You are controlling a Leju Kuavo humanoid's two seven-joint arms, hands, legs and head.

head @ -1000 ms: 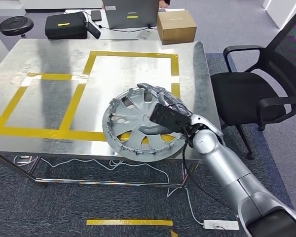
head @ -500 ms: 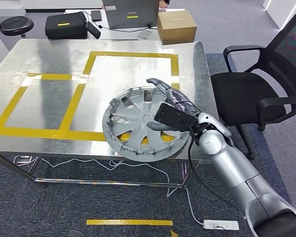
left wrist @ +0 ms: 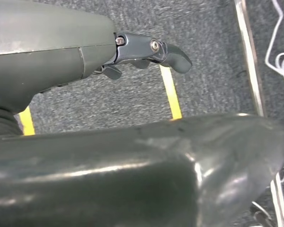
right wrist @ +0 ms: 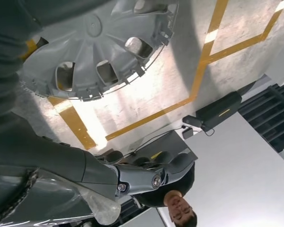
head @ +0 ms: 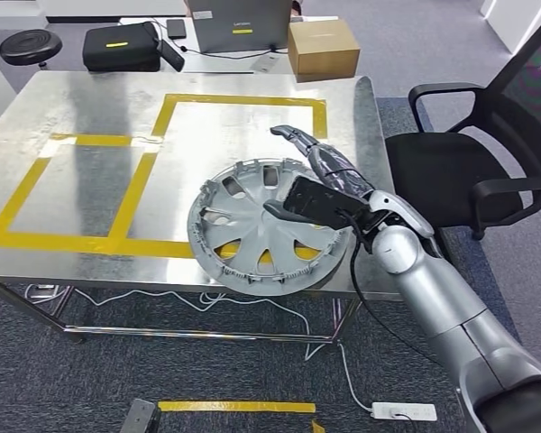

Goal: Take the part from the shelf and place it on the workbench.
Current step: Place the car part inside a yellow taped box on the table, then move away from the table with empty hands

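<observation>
Part (head: 254, 225), a grey wheel cover, lying flat on the desk (head: 84, 117), at the near right edge, straddling the near yellow tape line (head: 84, 244). Right hand (head: 316, 176) now lifted clear of the part, fingers spread and extended toward the far side, holding nothing; a second ago resting on the rim with thumb against a spoke. Release judged complete; placement on the desk achieved, though the near rim sits close to the desk edge. Left hand (left wrist: 147, 49) hanging low over the carpet, fingers loosely extended, nothing held. Only withdrawal of the right arm outstanding.
</observation>
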